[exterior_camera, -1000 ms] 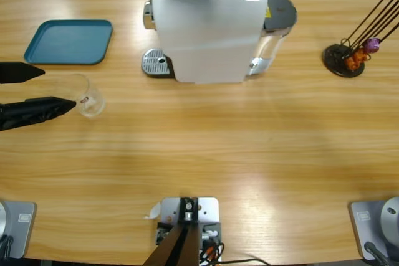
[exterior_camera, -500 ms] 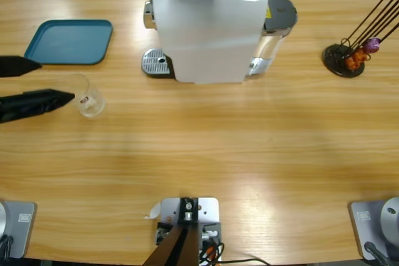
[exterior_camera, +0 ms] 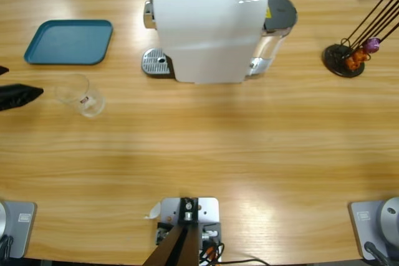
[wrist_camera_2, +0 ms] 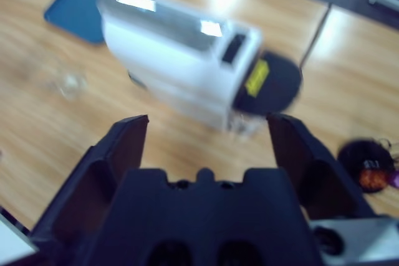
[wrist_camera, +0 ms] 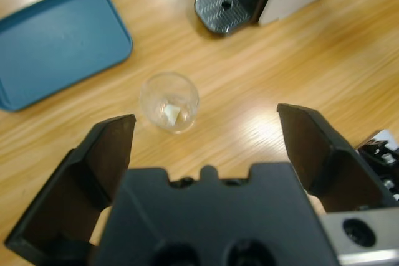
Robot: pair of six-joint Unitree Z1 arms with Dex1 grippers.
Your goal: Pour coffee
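Coffee machine point(exterior_camera: 206, 29): white, standing at the far middle of the table point(exterior_camera: 206, 147); silver drip grate point(exterior_camera: 156, 62) at its left foot; dark round lid point(exterior_camera: 280, 10) behind its right shoulder.
Glass point(exterior_camera: 80, 95): clear, small, standing on bare wood well left of the coffee machine and slightly nearer the camera; touched by nothing.
Coffee: no amber layer made out in the glass from above; only a pale glint at its bottom in the left wrist view point(wrist_camera: 168, 101).
Tray point(exterior_camera: 70, 42): blue, left of the coffee machine, just beyond the glass, apart from it.
Capsule stand point(exterior_camera: 344, 59): dark round base with thin rods, well right of the coffee machine; orange and purple capsules point(exterior_camera: 360, 54) on it.
Left gripper point(wrist_camera: 206, 147): jaws spread wide, nothing between them; far left of the coffee machine, one black tip point(exterior_camera: 19, 96) showing at the table's left edge, short of the glass.
Right gripper point(wrist_camera_2: 209, 147): jaws wide apart, holding nothing; raised to the right of the coffee machine, looking down on its top.
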